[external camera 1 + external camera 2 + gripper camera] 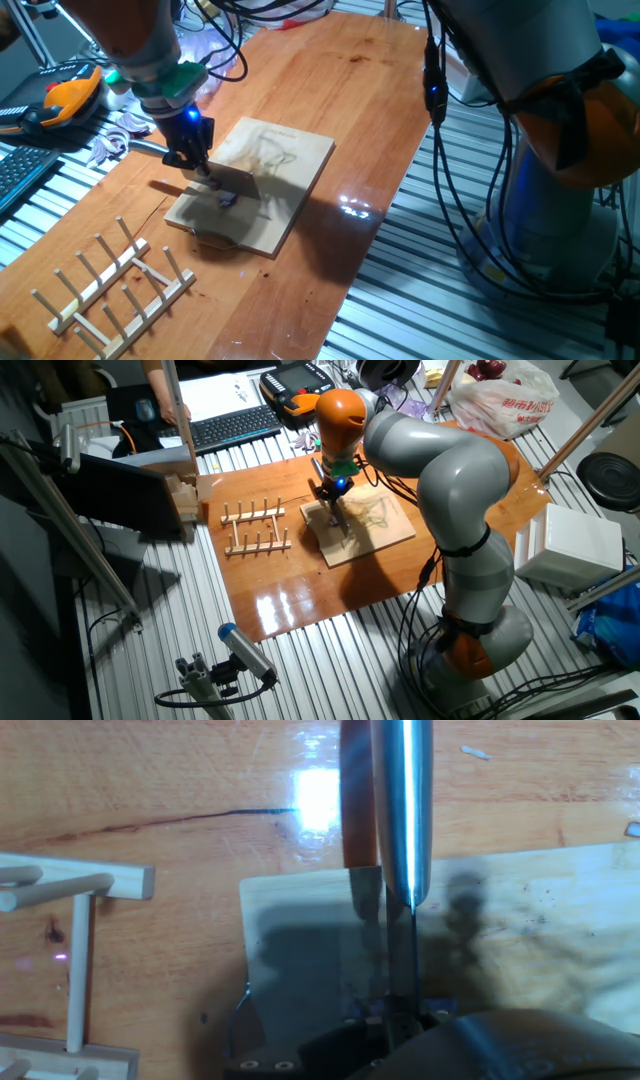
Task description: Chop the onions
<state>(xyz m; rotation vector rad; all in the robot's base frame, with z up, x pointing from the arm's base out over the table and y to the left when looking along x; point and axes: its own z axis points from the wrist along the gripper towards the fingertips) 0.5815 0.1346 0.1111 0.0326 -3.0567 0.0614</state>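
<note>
Desk [330, 120]: a long wooden top that carried the board and the rack.
Arm [450, 470]: the grey and orange arm bent over the desk and reached down to the board.
Cutting board [290, 150]: pale wood, lying flat near the middle of the desk.
Peg rack [120, 285]: a wooden rack with upright pegs, near the board but apart from it.
End effector [188, 150]: it stood above the near-left part of the board, clamped on the knife.
Knife [400, 810]: the steel blade pointed away from the hand, edge down over the board.
Onions [228, 199]: small purple bits on the board, just under the blade.
</note>
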